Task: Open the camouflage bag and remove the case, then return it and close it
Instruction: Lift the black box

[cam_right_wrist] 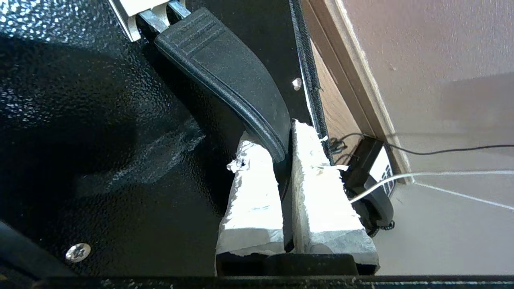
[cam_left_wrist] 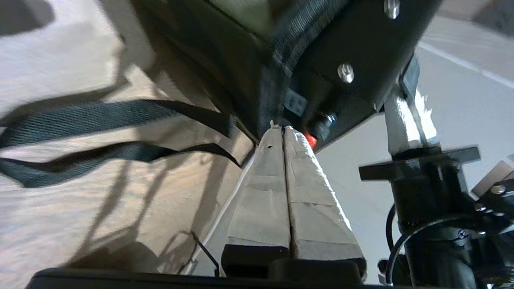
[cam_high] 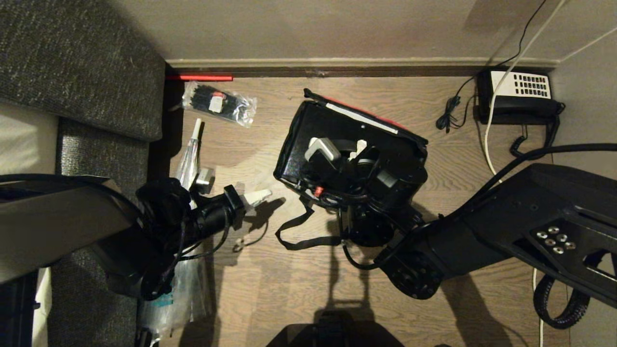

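On the floor near the back wall, my right gripper [cam_right_wrist: 283, 160] is clamped on the handle [cam_right_wrist: 225, 76] of the case [cam_high: 347, 149]. My left gripper [cam_left_wrist: 284, 132] is pressed closed beside the camouflage bag [cam_left_wrist: 241, 60].

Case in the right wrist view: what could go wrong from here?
The right gripper pinches the handle of the case with its fingertips only, so the case may tilt or slip. A loose strap of the camouflage bag lies on the floor near the shut left gripper and could snag.
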`<state>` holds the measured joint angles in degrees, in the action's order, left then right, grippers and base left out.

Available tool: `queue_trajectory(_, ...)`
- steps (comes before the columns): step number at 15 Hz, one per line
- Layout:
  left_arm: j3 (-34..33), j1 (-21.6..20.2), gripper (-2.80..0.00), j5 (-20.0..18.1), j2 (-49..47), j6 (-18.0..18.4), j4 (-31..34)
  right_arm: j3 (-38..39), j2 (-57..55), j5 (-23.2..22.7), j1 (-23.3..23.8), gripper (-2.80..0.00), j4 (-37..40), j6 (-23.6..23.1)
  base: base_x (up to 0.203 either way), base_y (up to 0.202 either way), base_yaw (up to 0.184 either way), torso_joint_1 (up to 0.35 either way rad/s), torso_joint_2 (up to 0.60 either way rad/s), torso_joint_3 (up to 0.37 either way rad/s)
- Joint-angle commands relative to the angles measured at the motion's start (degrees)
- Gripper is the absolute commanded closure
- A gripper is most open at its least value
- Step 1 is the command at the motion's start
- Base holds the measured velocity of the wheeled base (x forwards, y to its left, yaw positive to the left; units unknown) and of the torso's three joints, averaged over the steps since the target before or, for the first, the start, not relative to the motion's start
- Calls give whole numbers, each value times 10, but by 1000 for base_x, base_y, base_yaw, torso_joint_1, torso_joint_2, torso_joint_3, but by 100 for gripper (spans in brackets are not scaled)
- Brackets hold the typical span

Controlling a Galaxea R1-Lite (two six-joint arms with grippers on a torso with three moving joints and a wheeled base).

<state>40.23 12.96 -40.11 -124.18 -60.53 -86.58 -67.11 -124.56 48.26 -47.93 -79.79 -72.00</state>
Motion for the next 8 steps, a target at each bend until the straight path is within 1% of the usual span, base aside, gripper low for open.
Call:
queue_trajectory(1, 13, 8, 0, -15, -15, -3, -5, -3, 0, 3, 0, 0, 5, -3, 0, 0, 0, 0, 0, 0)
queue_trajectory(8, 59, 13, 0, -19, -43, -2, -6, -4, 12, 3, 0, 0, 16, 0, 0, 0, 0, 0, 0, 0)
